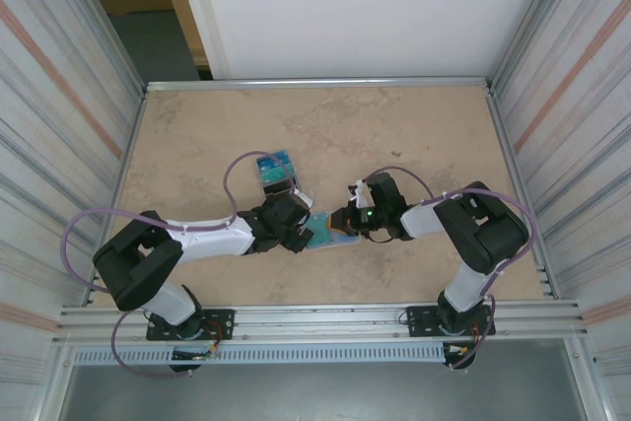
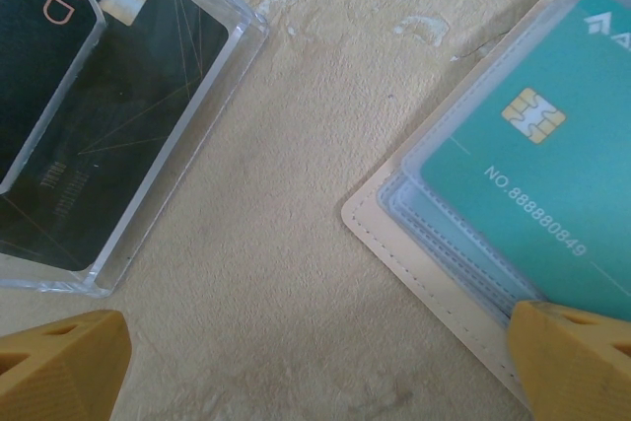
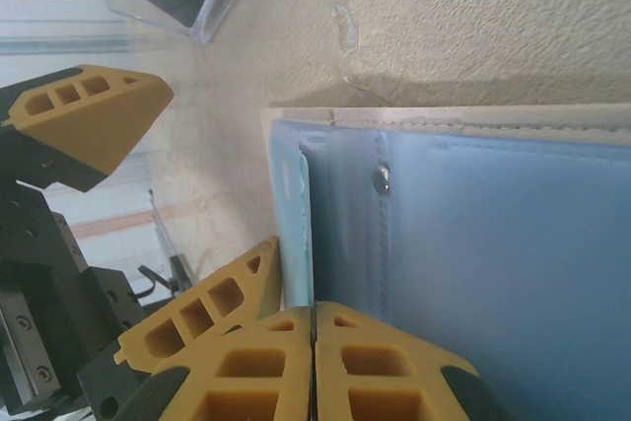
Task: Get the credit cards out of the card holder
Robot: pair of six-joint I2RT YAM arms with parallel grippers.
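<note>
The beige card holder (image 1: 320,236) lies open on the table between my two grippers, its pale blue lining (image 3: 493,263) facing up. A teal credit card (image 2: 532,155) sits under a clear sleeve in the card holder (image 2: 414,253). My left gripper (image 2: 315,362) is open over bare table at the holder's corner, with its right fingertip (image 2: 572,357) over the holder's edge. My right gripper (image 3: 314,317) is shut, and the thin teal card edge (image 3: 294,214) runs straight into its closed tips. From above, the left gripper (image 1: 293,229) and right gripper (image 1: 342,224) nearly meet.
A clear plastic case (image 1: 276,170) with dark cards in it lies just beyond the left gripper. The same clear case (image 2: 118,115) is close to the left fingertip. Metal rails border the table, with corrugated walls on both sides.
</note>
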